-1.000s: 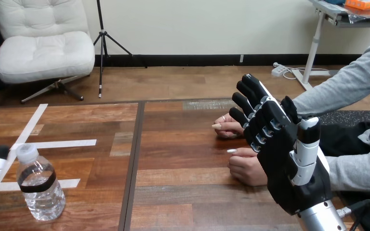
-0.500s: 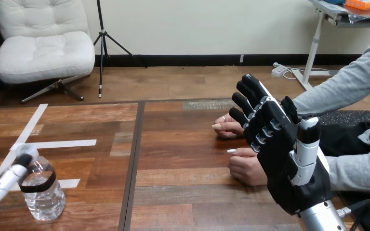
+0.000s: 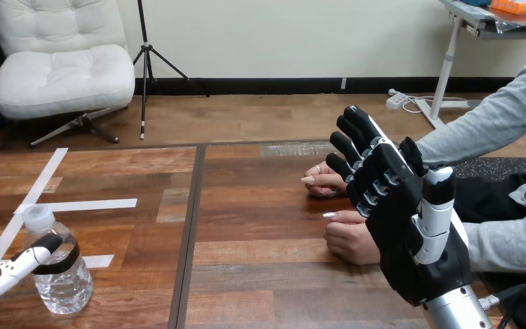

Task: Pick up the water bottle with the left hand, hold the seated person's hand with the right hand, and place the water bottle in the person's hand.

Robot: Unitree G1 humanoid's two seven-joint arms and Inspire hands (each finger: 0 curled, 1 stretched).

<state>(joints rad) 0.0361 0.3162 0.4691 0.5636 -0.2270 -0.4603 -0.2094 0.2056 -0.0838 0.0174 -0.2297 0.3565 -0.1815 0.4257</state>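
Water bottle upright near the left front of the table: clear thin plastic holding water. Judge it fairly light, slightly squashy and slick, so take it at the black band round its middle (not the cap). Your left hand touches it at that band; it has not closed. Your right hand is raised, fingers straight, empty, just beside the person's hand.

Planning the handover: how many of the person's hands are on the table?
2. The person's farther hand lies on the brown wooden table behind the robot's black-and-white right hand; the nearer hand lies beside it, partly hidden.
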